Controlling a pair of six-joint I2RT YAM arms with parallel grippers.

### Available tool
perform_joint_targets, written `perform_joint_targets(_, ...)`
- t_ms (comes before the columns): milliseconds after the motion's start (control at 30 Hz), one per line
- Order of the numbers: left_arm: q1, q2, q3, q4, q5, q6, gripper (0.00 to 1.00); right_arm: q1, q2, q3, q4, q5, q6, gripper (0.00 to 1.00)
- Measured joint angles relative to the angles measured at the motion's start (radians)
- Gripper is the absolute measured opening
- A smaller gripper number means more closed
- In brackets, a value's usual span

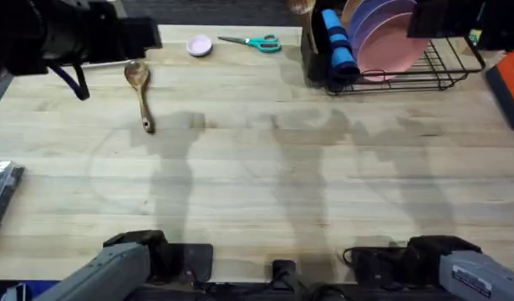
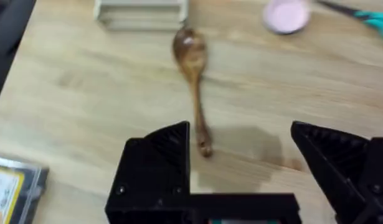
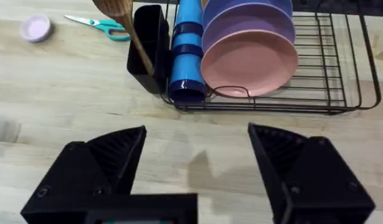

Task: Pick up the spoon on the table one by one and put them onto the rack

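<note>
Spoon (image 1: 140, 94) lies flat on tabletop (image 1: 265, 184), far left, bowl away from the bases. Left gripper (image 2: 241, 158) hangs over its handle end, wide open, empty, apparently lining up. Right gripper (image 3: 197, 155) open, empty, facing rack (image 3: 316, 93); one wooden spoon (image 3: 119, 15) stands in the holder (image 3: 147, 43). Scissors (image 1: 252, 42) and pink lid (image 1: 199, 45) well clear.

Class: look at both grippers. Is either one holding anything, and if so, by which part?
Nothing is held. The left gripper is open above the spoon lying on the table; the right gripper is open too.
</note>
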Motion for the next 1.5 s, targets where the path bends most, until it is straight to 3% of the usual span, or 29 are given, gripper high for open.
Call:
perform_joint_targets(233,0.138,0.141,0.000,0.025,0.013,-0.037,0.991,0.000,0.000,0.000,0.000,0.000,0.000,0.994)
perform_joint_targets(467,0.214,0.274,0.000,0.121,0.023,-0.083,0.993,0.000,0.000,0.000,0.000,0.000,0.000,0.994)
perform_joint_targets(1167,0.217,0.667,0.000,0.342,0.028,-0.142,0.993,0.000,0.000,0.000,0.002,0.000,0.000,0.994)
perform_joint_targets(1500,0.217,0.748,0.007,0.412,0.040,-0.148,0.993,0.000,0.000,0.000,0.044,0.000,0.000,0.994)
